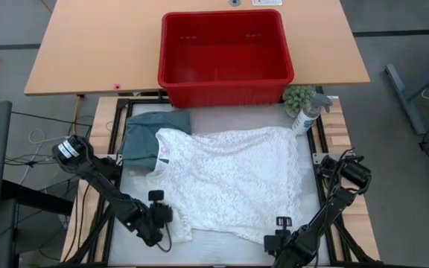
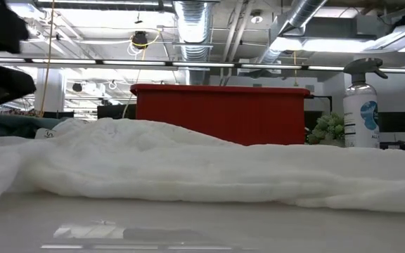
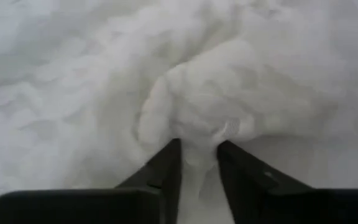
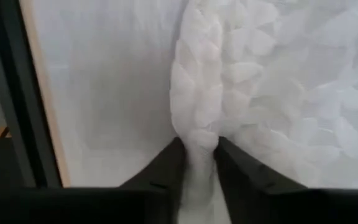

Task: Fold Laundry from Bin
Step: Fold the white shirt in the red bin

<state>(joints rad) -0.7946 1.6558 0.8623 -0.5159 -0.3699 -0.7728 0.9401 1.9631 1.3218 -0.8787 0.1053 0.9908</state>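
I see the white lacy cloth garment (image 1: 233, 179) spread flat across the middle of the pale work mat (image 1: 304, 223), its hem edge toward 3 o'clock, a layout that I judge suits a first fold. The left gripper (image 1: 157, 216) sits at the sleeve at the garment's 7 o'clock corner, and the left wrist view shows its two dark fingers (image 3: 163, 168) drawn narrow around a bunched ridge of white cloth, so I read it as pinching that corner. The right gripper (image 1: 281, 238) sits at the 5 o'clock corner; its wrist view shows the fingers (image 4: 166, 165) likewise closed in on a raised pleat of the same garment, right at the cloth's edge where bare mat begins. Gripping the sleeve and one hem corner at once would, in my judgement, let the arms carry the side edge toward 12 o'clock evenly. A folded dark teal-green cloth garment (image 1: 144, 134) lies at 10 o'clock, partly under the white one. The bright red rectangular plastic bin (image 1: 226, 56) stands at 12 o'clock and, from above, looks empty; the low view shows only its outer wall behind the cloth. A clear spray bottle (image 1: 307, 115) and a small green plant (image 1: 298, 97) stand at 2 o'clock.
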